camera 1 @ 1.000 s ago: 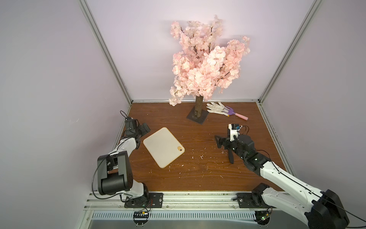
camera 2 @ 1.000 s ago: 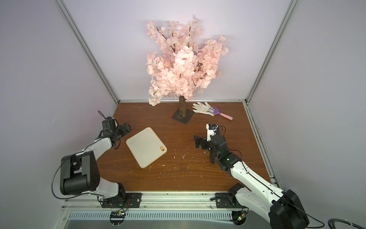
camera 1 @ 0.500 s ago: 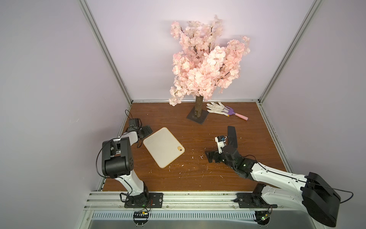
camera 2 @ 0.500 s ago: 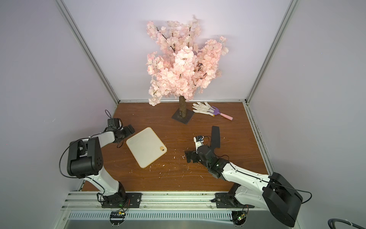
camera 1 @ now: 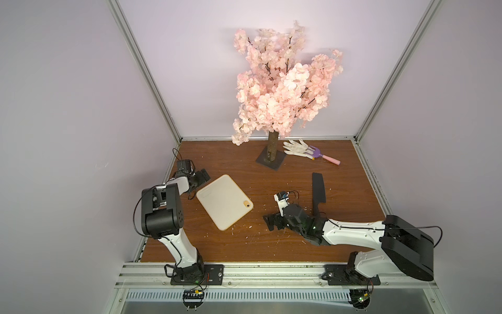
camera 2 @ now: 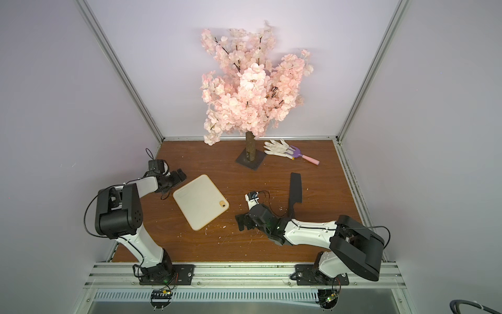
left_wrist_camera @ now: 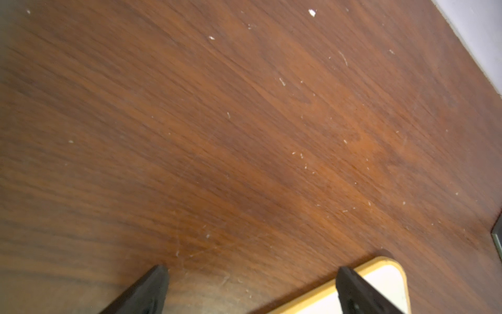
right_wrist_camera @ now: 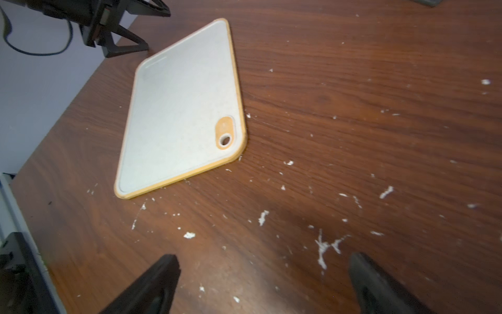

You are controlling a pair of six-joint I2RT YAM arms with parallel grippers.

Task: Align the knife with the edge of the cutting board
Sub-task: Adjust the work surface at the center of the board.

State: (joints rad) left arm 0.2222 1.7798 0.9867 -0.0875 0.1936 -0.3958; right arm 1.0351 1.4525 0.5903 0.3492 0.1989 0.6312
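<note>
knife (camera 1: 318, 189) lying front-to-back, blade rearward, cutting board (camera 1: 222, 202) diagonal

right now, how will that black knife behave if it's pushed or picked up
The knife lies flat on the table, so it will probably slide rather than roll or tip. It looks rigid, likely stiff when lifted. Broad blade, slim handle: gripped by the handle it may hang blade-heavy.

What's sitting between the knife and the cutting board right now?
Only the robot itself: the open right pincer and its wrist are between the knife and the cutting board. Otherwise just table with white crumbs. Tree base, glove and rake lie farther back, off that line.
</note>
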